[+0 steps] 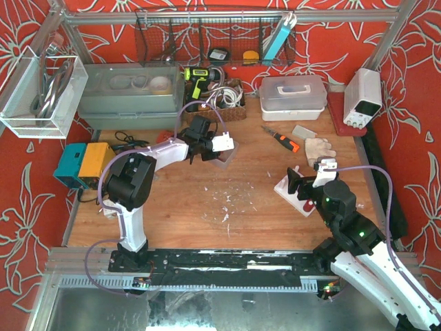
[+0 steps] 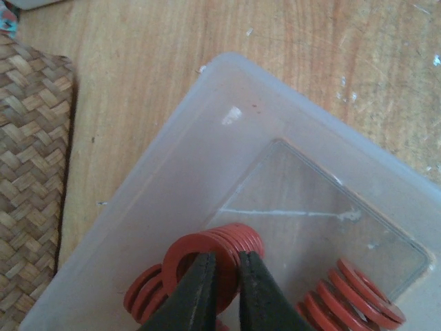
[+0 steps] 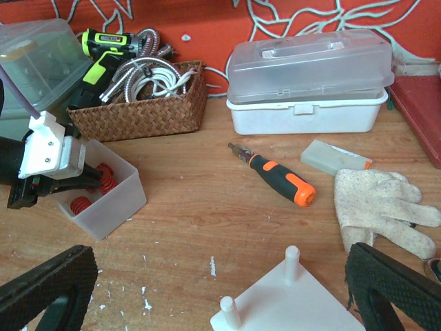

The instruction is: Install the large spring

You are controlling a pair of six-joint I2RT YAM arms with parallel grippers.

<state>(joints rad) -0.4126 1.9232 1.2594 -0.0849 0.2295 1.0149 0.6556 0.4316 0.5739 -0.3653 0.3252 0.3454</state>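
Note:
A translucent white bin (image 2: 207,145) holds several red springs. My left gripper (image 2: 227,272) is down inside it, jaws slightly open at the end coil of a large red spring (image 2: 224,241). Two more red springs lie to the left (image 2: 141,293) and right (image 2: 358,289). In the top view the left gripper (image 1: 205,146) is at the bin (image 1: 224,157). A white base plate (image 3: 296,310) with two upright pegs (image 3: 292,258) lies between the wide-open fingers (image 3: 48,289) of my right gripper (image 3: 220,300); it also shows in the top view (image 1: 288,187).
A wicker basket (image 3: 145,103) with a drill and hoses stands behind the bin. An orange-and-black screwdriver (image 3: 279,176), a small pale block (image 3: 334,156), a work glove (image 3: 382,207) and a lidded white box (image 3: 306,83) lie beyond the plate.

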